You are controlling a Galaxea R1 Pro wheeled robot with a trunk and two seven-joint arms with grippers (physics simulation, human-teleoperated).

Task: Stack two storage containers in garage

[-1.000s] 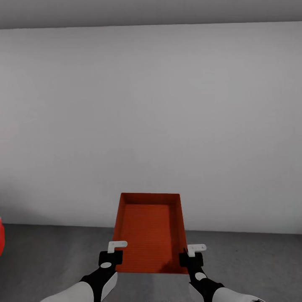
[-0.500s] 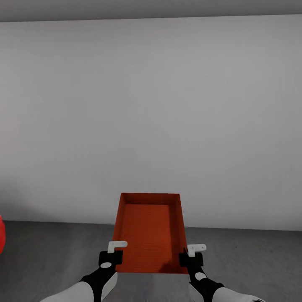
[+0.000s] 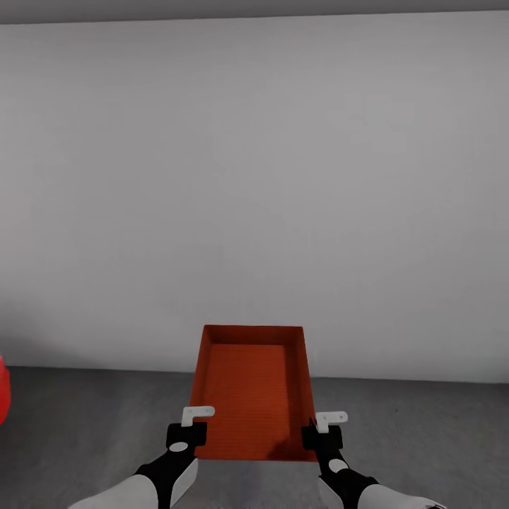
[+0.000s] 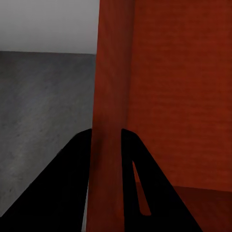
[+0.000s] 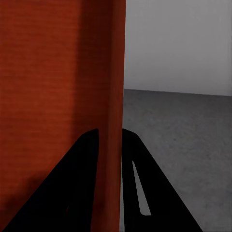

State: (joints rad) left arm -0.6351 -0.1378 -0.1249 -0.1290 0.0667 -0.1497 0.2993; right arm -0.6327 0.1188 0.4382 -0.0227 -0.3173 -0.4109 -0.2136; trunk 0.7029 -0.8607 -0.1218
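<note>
at the far left edge a sliver of red car [image 3: 3, 390] pokes into sight, sitting on the dark grey floor [image 3: 85, 417]. next along, the left gripper [image 3: 189, 431] has its jaws pinched on the left wall of the storage container [image 3: 251, 389] — the left wrist view shows the thin red wall [image 4: 108, 145] caught between the two dark fingers. the box hangs open side up between both arms, clear of the concrete and out in front of the robot. on its other side the right gripper [image 3: 322, 431] is clamped the same way on the right wall [image 5: 110, 145].

what has changed over the last second is the backdrop, not the load: the line where the grey wall [image 3: 283, 177] meets the floor has crept up the picture and the ceiling edge has slid higher too, while box and arms sit exactly where they were. that reads as the robot lowering or bending its torso with the box — it's in the garage, carrying, with nothing set down yet. i'd guess a drop spot on the bare concrete ahead comes next.
</note>
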